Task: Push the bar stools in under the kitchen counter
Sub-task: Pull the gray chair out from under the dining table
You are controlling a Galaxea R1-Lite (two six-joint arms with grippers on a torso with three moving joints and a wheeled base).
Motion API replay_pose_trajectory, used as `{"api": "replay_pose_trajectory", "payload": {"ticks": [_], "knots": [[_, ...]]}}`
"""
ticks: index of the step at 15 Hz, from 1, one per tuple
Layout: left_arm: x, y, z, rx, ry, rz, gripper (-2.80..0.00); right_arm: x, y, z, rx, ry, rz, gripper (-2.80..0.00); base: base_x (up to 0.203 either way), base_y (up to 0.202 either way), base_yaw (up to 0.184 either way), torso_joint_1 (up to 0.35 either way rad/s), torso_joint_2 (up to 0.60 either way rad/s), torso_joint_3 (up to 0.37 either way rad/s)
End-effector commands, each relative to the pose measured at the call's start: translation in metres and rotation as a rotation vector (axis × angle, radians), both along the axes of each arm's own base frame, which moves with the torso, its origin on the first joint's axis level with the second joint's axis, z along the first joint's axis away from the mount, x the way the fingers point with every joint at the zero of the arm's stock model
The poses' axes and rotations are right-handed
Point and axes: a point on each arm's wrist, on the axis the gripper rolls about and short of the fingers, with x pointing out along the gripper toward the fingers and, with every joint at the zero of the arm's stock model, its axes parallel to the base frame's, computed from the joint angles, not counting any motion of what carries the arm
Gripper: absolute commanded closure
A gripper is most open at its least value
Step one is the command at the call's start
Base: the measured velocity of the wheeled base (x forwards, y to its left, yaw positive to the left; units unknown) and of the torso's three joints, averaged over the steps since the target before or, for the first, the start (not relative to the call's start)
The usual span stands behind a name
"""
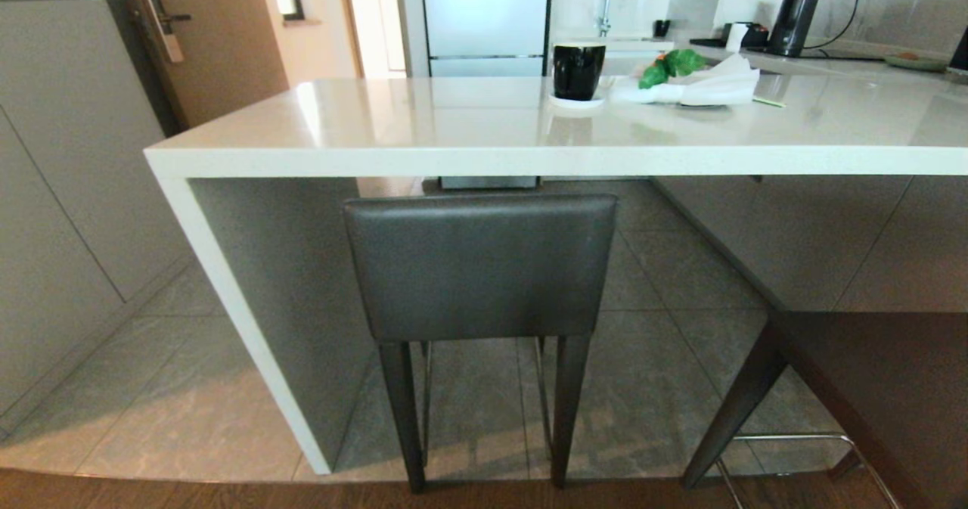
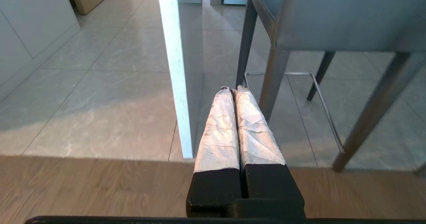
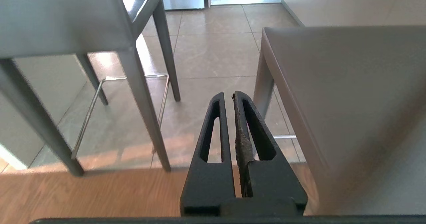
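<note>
The kitchen counter is a glossy off-white slab with a white side panel. One bar stool, dark grey with thin black legs, stands straight ahead with its backrest just below the counter's front edge. The second bar stool stands nearer to me at the lower right, out from the counter. Neither gripper shows in the head view. My left gripper, with white-wrapped fingers, is shut and empty, well above the floor, short of the first stool. My right gripper is shut and empty beside the near stool's seat.
A black mug on a saucer and a white cloth with green leaves sit on the counter. A grey cabinet lines the left wall. Tiles cover the floor under the counter, with a wood strip nearest me.
</note>
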Motion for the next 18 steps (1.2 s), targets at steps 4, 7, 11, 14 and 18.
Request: {"api": "replay_pose_trajectory", "payload": {"ticks": [4,7,11,14,18], "knots": [[0.0002,0.0000,-0.0003,-0.001,0.002,0.000,0.00,0.0001,0.0000,0.0001,0.000,0.000,0.001,0.00,0.194,0.000,0.001,0.002,0.00,0.003],[0.0002,0.0000,-0.0003,-0.001,0.002,0.000,0.00,0.0001,0.0000,0.0001,-0.001,0.000,0.001,0.00,0.194,0.000,0.002,-0.001,0.00,0.002],[0.0002,0.0000,-0.0003,-0.001,0.002,0.000,0.00,0.0001,0.0000,0.0001,0.000,0.000,0.001,0.00,0.118,0.000,0.003,0.003,0.00,0.001],[0.0002,0.0000,-0.0003,0.001,0.002,-0.001,0.00,0.0001,0.0000,0.0001,0.000,0.000,0.001,0.00,0.000,0.000,0.000,0.000,0.00,0.000],[0.0002,0.0000,-0.0003,0.001,0.002,-0.001,-2.80,0.0001,0.0000,0.0001,0.000,0.000,0.001,0.00,0.000,0.000,0.000,0.000,0.00,0.000]]}}
